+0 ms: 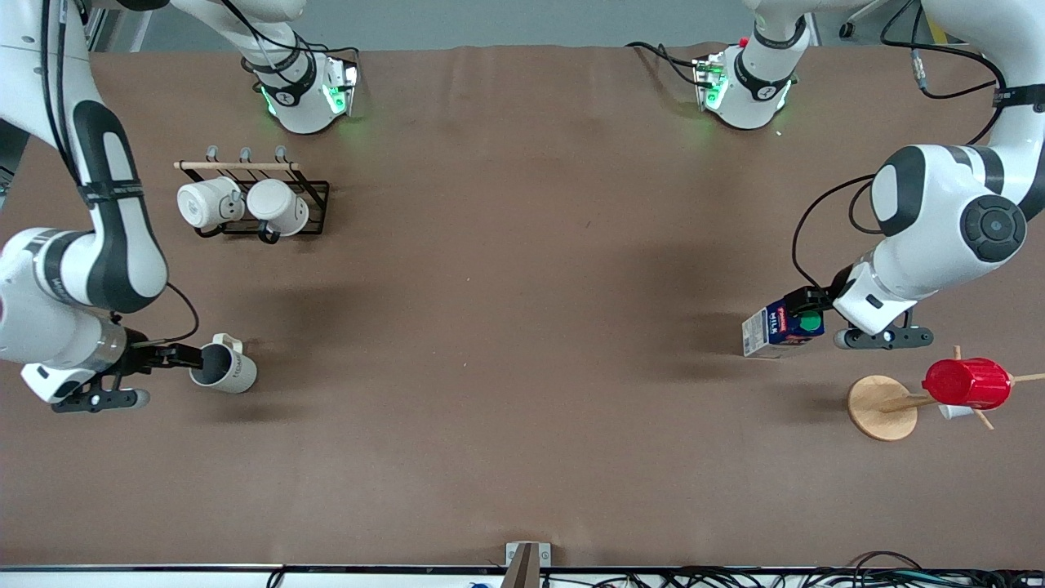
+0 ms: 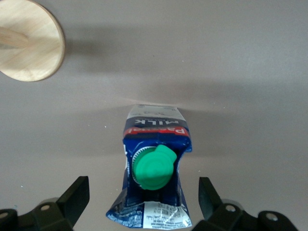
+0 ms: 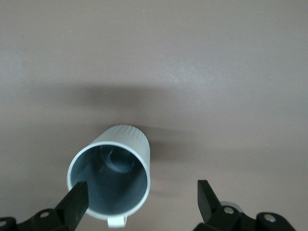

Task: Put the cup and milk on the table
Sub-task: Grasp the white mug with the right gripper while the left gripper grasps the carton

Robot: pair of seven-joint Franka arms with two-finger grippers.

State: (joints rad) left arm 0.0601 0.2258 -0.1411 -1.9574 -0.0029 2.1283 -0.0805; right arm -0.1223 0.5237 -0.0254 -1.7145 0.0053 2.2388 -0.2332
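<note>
On the surface [image 1: 522,343] | my right gripper [image 1: 175,357] released beside rigid, breakable cup [image 1: 224,369]: grip rim | left gripper [image 1: 804,310] released around light, crushable milk [image 1: 775,329]: grip sides

Lettering on the cup [image 1: 224,368] too small to read; milk carton shows whole in left wrist view

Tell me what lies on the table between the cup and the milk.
Nothing: the front view shows bare table between the cup and the milk.
</note>
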